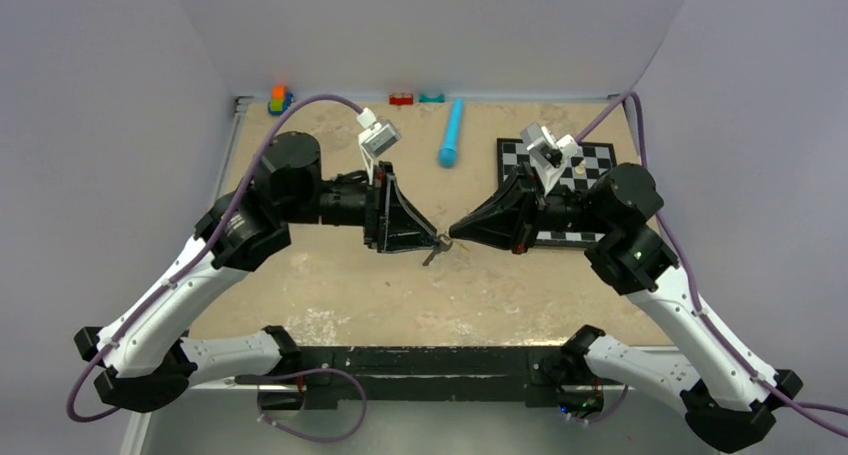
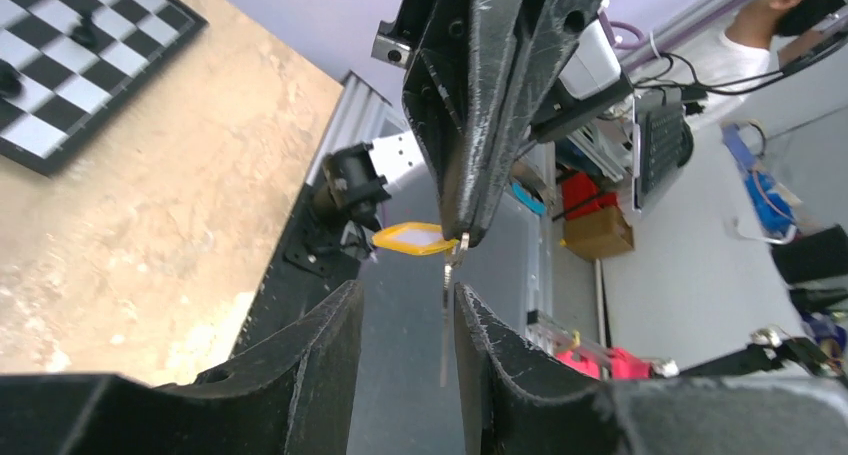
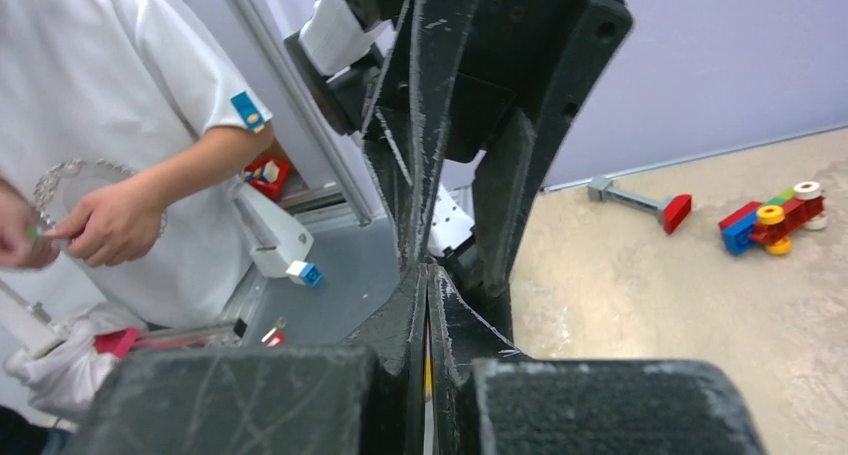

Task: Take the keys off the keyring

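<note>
My right gripper (image 1: 455, 228) is shut on a yellow key tag (image 2: 410, 238) and holds it above the middle of the table; a yellow sliver (image 3: 427, 370) shows between its closed fingers. A silvery key (image 2: 447, 295) hangs edge-on from the ring beside the tag. It shows as a small dark shape in the top view (image 1: 431, 256). My left gripper (image 1: 438, 241) faces the right one tip to tip. It is open (image 2: 406, 290), with the key hanging between its fingers, close to the right finger (image 2: 480, 325). I cannot make out a brass key.
A chessboard (image 1: 560, 175) with small pieces lies under the right arm at the back right. A blue cylinder (image 1: 452, 133) lies at the back centre. Toy bricks (image 1: 280, 99) sit along the back edge. A person (image 3: 120, 175) stands beyond the table's near edge.
</note>
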Tool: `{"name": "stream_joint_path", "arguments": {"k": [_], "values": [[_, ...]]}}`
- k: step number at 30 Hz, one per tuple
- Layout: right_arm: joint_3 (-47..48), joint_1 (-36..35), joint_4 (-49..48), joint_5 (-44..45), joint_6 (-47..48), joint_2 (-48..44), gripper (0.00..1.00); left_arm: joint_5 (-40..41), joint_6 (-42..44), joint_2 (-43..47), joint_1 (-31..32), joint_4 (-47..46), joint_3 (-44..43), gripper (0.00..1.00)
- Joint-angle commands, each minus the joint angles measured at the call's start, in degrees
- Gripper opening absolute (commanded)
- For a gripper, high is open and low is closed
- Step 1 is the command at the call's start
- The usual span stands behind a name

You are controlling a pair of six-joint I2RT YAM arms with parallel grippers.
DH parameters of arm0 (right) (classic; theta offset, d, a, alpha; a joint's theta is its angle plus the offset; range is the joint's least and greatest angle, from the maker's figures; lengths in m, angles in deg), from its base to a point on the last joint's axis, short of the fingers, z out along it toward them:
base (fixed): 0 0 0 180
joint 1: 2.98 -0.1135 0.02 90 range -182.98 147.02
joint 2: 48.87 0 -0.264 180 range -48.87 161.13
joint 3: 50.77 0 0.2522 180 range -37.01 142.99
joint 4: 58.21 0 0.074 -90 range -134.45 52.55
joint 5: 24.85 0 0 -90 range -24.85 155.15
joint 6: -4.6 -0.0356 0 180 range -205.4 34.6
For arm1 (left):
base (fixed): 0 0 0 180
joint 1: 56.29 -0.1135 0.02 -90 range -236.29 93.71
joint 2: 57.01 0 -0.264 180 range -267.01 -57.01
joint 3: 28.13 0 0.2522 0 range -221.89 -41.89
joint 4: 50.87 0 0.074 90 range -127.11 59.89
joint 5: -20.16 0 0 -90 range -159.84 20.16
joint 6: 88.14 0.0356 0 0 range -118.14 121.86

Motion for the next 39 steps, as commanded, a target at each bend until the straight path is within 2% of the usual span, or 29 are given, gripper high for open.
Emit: {"name": "stream_joint_path", "arguments": {"k": [1,12,23,28,31,32,35,39], "values": [[4.0,-0.1,0.2,3.4,1.1,1.1,0.00,6.1,2.5,0.3,-0.2,2.4,-4.1,0.42],[3.8,-0.1,2.0,9.5,1.0,-1.2,0.00,5.3,1.3,0.1,-0.1,2.0,-4.2,0.40],[3.1,-0.1,2.8,10.5,1.0,-1.7,0.00,-0.8,-4.1,-1.0,-0.2,-7.4,0.8,0.39],[2.8,-0.1,3.4,10.2,1.2,-1.7,0.00,-0.8,-4.0,-1.2,-0.2,-7.6,0.9,0.28],[2.5,-0.1,3.8,10.4,1.4,-2.1,0.00,-0.4,-3.7,-1.0,-0.2,-7.1,0.8,0.11],[2.4,-0.1,4.0,10.6,1.6,-2.2,0.00,-0.3,-3.5,-0.9,-0.2,-6.7,0.6,0.08],[2.3,-0.1,5.0,10.6,1.9,-2.7,0.00,0.0,-2.8,-0.5,-0.2,-5.4,0.2,0.03],[2.2,-0.1,6.8,10.6,2.7,-3.3,0.00,0.8,-1.6,-0.1,-0.2,-3.1,-0.7,0.00]]}}
